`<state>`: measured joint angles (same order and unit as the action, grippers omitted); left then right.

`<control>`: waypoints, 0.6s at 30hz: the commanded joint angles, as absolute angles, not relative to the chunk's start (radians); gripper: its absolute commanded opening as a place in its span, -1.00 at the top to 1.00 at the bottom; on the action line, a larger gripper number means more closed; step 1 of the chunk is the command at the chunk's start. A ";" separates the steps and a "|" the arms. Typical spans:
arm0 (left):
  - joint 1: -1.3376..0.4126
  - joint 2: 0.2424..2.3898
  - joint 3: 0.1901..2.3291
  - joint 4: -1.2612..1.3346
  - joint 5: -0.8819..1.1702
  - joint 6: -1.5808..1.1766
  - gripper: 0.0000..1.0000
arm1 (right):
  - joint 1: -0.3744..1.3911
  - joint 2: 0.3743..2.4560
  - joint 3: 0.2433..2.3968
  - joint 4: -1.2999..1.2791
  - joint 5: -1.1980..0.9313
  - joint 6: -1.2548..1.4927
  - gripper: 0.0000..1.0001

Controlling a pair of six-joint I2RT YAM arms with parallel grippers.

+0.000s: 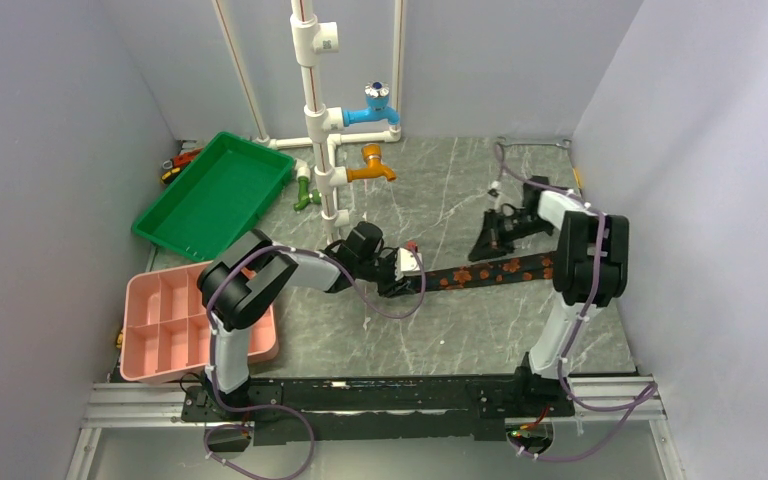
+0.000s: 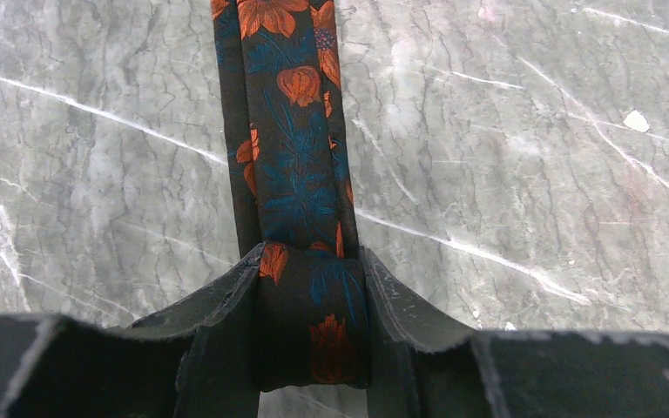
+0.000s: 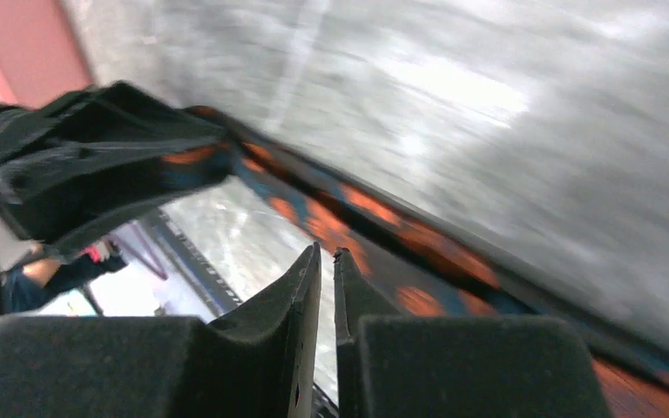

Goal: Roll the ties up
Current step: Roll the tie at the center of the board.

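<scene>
On the table (image 1: 440, 340), the left tool (image 2: 311, 261) clamps one tie (image 2: 292, 131); the right tool (image 3: 327, 257) gapes slightly, empty.

Soft, even white light from above fills the top view; the marble table (image 1: 460, 330) carries a pale sheen rather than hard glare, and shadows are faint. The left wrist view is sharp on the tie (image 2: 300, 157) and the stone's veins, while the left fingers (image 2: 218, 340) lie dark and soft. The right wrist view is badly smeared — tabletop washed into bright streaks, the tie's flowers melted to orange patches — only the right fingers (image 3: 266, 335) look fairly crisp
</scene>
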<state>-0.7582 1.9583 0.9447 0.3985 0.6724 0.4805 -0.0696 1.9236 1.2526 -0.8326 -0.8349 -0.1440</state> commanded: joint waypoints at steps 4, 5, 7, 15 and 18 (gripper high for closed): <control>-0.725 2.005 0.920 0.138 0.570 0.448 0.52 | -0.281 1.961 1.267 -0.971 -0.479 -0.325 0.78; -0.725 2.002 0.919 0.136 0.571 0.448 0.51 | -0.299 1.967 1.261 -0.958 -0.441 -0.333 0.78; -0.724 1.990 0.913 0.136 0.574 0.448 0.48 | -0.326 1.987 1.247 -0.937 -0.372 -0.354 0.79; -0.728 1.938 0.871 0.146 0.593 0.442 0.46 | -0.373 1.951 1.153 -0.971 -0.295 -0.409 0.85; -0.728 1.941 0.873 0.151 0.602 0.445 0.46 | -0.377 1.903 1.147 -0.992 -0.349 -0.439 0.83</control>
<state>-0.7422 1.9205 0.9215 0.3492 0.6563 0.4656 -0.3614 1.9373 1.1847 -0.9916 -0.4541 -0.3412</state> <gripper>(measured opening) 0.414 0.077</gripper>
